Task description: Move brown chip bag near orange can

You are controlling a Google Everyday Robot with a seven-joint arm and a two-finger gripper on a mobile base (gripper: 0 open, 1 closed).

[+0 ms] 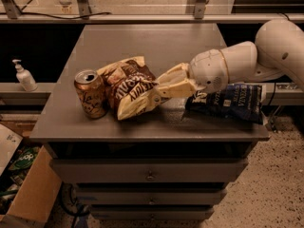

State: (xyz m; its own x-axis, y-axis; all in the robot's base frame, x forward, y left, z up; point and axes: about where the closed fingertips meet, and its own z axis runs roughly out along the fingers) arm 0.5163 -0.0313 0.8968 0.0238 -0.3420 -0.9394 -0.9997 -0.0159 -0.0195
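The brown chip bag lies crinkled on the grey cabinet top, its left edge touching or almost touching the orange can, which stands upright near the front left. My gripper reaches in from the right and is shut on the bag's right end, cream fingers pinching the cream-yellow band. The white arm runs off to the upper right.
A dark blue chip bag lies at the right front of the cabinet top, under my arm. A white pump bottle stands on a ledge at the left. A cardboard box sits on the floor at lower left.
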